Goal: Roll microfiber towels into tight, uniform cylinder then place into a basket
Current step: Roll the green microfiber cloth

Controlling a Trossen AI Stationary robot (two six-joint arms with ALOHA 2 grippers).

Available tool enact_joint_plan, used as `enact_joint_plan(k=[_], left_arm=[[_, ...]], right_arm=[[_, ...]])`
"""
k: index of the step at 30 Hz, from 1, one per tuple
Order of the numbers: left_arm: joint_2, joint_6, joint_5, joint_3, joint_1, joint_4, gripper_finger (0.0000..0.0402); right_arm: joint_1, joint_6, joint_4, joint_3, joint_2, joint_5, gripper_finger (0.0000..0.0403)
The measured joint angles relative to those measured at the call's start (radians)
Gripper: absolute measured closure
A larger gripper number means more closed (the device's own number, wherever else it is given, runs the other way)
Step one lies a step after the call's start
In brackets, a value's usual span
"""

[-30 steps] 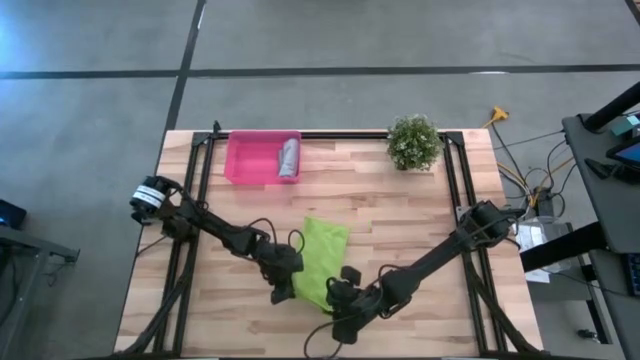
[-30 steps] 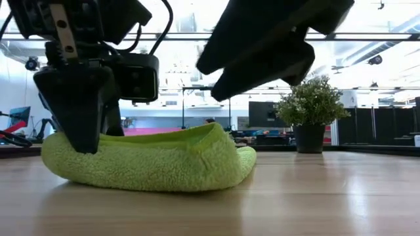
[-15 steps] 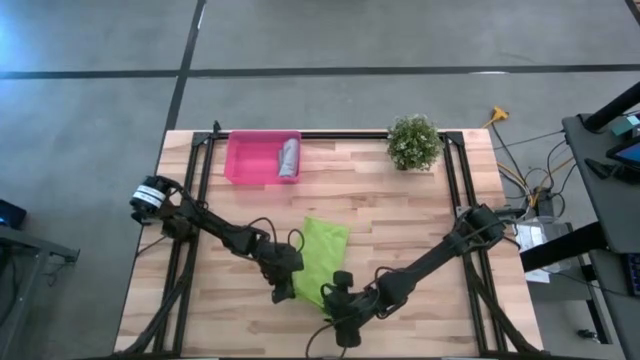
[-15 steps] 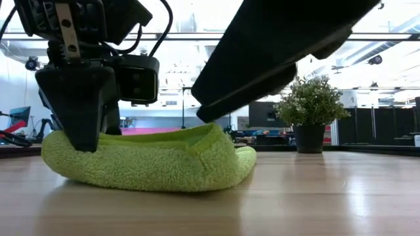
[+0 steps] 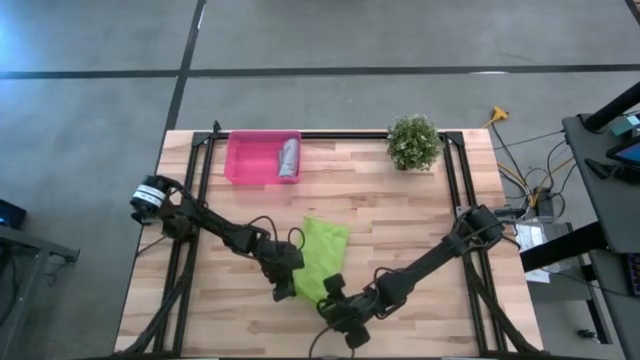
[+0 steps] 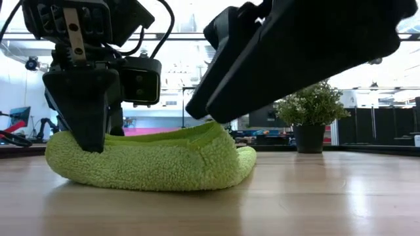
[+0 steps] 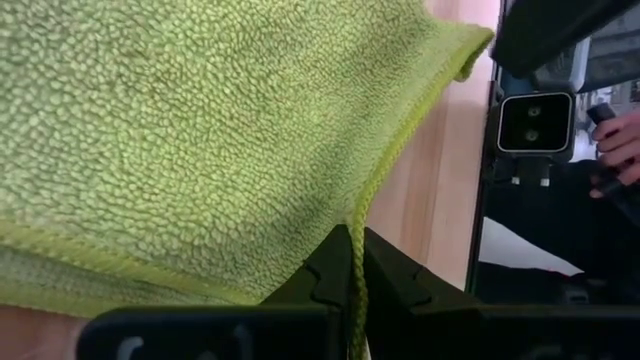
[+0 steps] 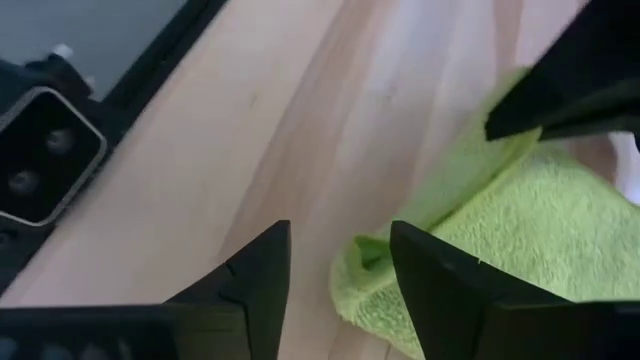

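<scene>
Towel [image 5: 322,257] pinched at its left edge in my left gripper [image 7: 350,285]; right gripper [image 8: 340,262] spread, hovering over near corner (no contact).

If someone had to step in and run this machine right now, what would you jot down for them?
Left gripper: shut on an edge of the lime green microfiber towel, at the near middle of the wooden table.
Right gripper: open, at the towel's near corner, holding nothing.
Done: a rolled grey towel lies in the shallow translucent pink plastic basket at the far left.
Left: the green towel is only loosely folded; roll it tight and put it in the basket.
</scene>
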Motion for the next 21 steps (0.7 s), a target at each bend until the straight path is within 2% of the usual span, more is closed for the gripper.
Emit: enact_joint_plan(k=[10,21], left_arm=[[0.027,-0.027,0.004,0.003,0.002,0.010,0.0401],[0.027,-0.049,0.016,0.002,0.001,0.024,0.0401]], right_arm=[[-0.002,0.007,-0.003,-0.008,0.023,-0.008,0.0270],[-0.015,0.168,-0.033,-0.012,0.055,-0.006,0.0312]])
